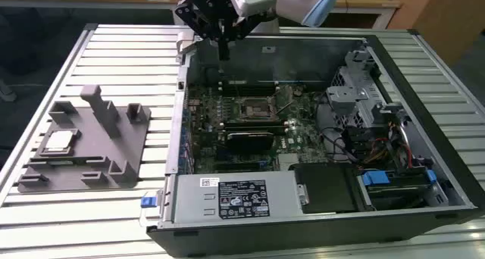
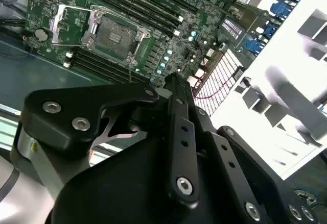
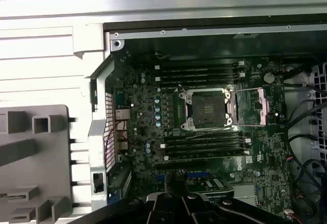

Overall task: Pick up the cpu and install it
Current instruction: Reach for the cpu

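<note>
Pre-pick stage, by my read. gripper [image 1: 224, 55] hangs over motherboard in case, jaws pinched together, empty. cpu [image 1: 59, 141] sits on grey fixture [image 1: 91, 159], well apart. socket [image 3: 207, 109] open, bare. Pick needs jaws opened first.

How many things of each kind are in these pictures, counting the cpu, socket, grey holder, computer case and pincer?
cpu: 1
socket: 1
grey holder: 1
computer case: 1
pincer: 1
Total: 5
</note>
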Tool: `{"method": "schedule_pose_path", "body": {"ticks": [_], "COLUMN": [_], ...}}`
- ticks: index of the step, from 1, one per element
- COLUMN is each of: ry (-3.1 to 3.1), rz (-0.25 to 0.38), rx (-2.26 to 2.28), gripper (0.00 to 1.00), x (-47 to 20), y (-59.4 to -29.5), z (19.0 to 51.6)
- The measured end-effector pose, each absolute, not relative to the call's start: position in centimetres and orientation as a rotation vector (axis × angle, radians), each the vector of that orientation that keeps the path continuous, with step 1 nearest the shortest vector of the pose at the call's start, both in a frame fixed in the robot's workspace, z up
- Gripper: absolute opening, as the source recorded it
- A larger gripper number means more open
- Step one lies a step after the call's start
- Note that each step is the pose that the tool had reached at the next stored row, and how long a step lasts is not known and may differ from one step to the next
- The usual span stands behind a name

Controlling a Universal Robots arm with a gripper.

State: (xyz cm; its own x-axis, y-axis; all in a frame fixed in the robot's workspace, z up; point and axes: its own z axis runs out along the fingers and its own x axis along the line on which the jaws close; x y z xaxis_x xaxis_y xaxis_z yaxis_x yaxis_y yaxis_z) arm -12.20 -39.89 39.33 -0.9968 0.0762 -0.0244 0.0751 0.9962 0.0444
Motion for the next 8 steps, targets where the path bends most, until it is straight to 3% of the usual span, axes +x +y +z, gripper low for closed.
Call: {"method": "schedule_pose_path", "body": {"ticks": [8], "ry": [3.113], "rz": [0.067], "rx": [0.118], "gripper": [0.11], "x": [-12.27], "y": [-39.89], "z": [39.34]}}
